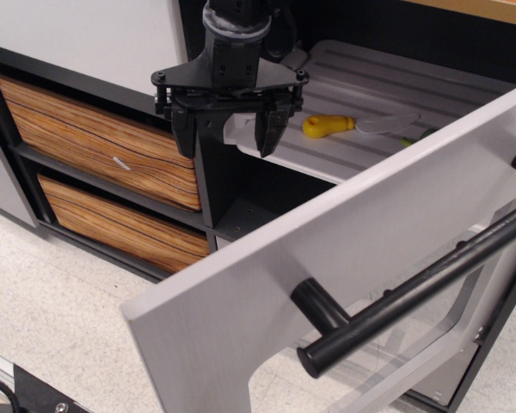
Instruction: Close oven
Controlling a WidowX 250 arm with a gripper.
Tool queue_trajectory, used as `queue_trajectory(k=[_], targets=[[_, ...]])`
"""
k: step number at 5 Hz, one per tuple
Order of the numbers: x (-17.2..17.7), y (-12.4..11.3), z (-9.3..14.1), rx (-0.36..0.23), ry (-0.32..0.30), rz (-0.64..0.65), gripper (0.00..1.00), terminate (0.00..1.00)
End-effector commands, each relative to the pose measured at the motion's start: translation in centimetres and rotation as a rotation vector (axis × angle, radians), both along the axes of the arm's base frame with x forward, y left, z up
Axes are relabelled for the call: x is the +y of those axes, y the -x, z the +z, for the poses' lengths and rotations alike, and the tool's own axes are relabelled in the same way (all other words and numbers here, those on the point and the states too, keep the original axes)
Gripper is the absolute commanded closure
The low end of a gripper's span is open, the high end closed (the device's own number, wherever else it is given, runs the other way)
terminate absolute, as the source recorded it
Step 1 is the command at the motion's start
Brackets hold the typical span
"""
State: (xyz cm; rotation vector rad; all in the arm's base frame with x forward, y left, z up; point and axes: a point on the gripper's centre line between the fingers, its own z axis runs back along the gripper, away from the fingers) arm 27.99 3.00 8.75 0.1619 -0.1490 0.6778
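The oven's brushed-grey door [267, 284] hangs open, swung out toward me, filling the lower right. Its long black bar handle [413, 288] runs along the door face, and the rounded clear window [404, 344] shows below it. Behind the door the black interior holds a pale ribbed rack [370, 95]. My gripper [228, 129] hangs over the rack's left front corner, above and behind the door's top edge. Its two black fingers [271, 125] are spread apart and hold nothing. It is not touching the door.
A toy knife with a yellow handle [328, 126] lies on the rack. Two wood-grain drawers [103, 142] stack to the left of the oven in a black frame. A pale speckled floor [43, 301] lies below.
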Motion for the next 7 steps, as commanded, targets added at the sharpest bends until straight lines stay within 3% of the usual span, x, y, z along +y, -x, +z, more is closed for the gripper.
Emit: queue_trajectory(k=[1,2,3,4,5,6,7], targets=[[0.0,0.0,0.0,0.000,0.000,0.000,0.00,0.00],[-0.8,0.1,1.2,-0.014,0.045,0.117,0.00,0.00],[-2.2,0.4,2.8,-0.024,0.039,0.163,0.00,0.00],[-3.9,0.6,5.1,-0.035,0.102,0.246,0.00,0.00],[-5.7,1.2,7.5,-0.093,0.169,0.296,0.00,0.00],[-7.7,2.2,9.5,-0.071,0.257,0.306,0.00,0.00],[-9.7,3.8,10.3,-0.068,0.299,0.314,0.00,0.00]])
